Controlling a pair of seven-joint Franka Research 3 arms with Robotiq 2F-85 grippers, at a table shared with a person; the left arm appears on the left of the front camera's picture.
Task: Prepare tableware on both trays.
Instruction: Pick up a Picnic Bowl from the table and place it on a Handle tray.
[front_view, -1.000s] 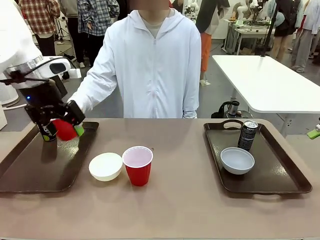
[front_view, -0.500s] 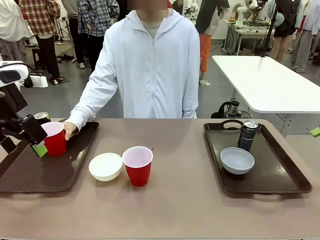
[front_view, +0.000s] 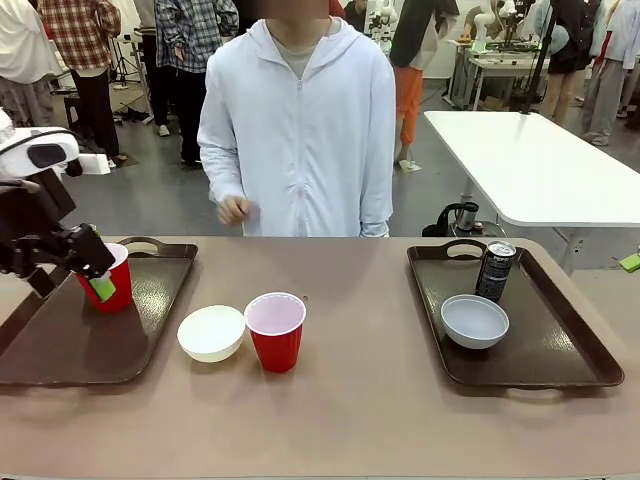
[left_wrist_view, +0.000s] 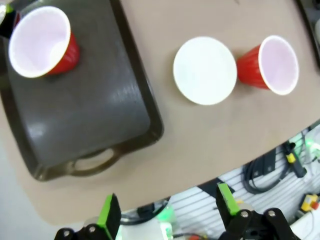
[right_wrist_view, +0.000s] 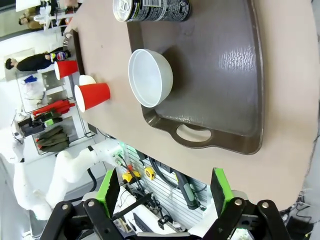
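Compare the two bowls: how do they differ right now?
The cream-white bowl sits on the bare table, beside a red cup; the pale grey bowl sits inside the right tray, near a dark can. One bowl is cream, the other grey. Both stand upright, empty, similar in size.

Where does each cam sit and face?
Front: between the arms, faces the person; left end effector shows.
Left wrist: looks down on left tray, cream-white bowl, red cups; own fingers at bottom.
Right wrist: looks down on right tray, grey bowl, can; right end effector at bottom.
Shared: both wrists see the cream-white bowl.
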